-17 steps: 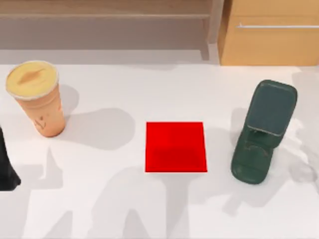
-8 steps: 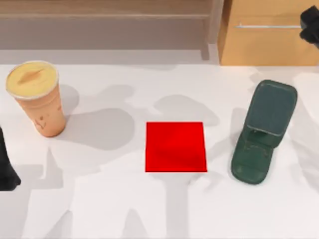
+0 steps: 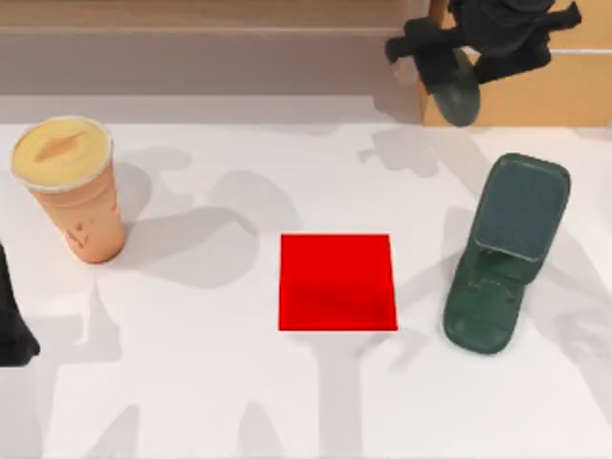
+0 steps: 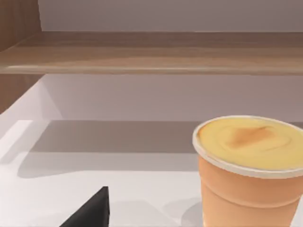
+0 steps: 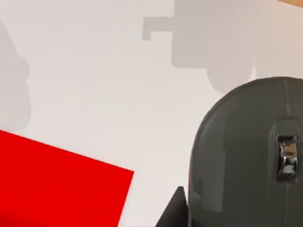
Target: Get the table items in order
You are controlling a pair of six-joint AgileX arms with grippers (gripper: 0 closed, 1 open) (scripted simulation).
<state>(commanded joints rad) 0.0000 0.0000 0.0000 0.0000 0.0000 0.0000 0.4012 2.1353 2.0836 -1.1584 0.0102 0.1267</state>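
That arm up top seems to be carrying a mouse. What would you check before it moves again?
1. Mouse held by right end effector, up near the cabinet: ok.
2. How firm the grip is: cannot tell.
3. Red square bare, if it is the drop spot: ok.
4. Green stand close beside the likely path: not ok.
5. Cup upright at the table's left: ok.
6. Left end effector parked at the left edge: ok.

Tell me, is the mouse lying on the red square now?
No. In the top view the mouse hangs in the right gripper by the cabinet, far from the red square.
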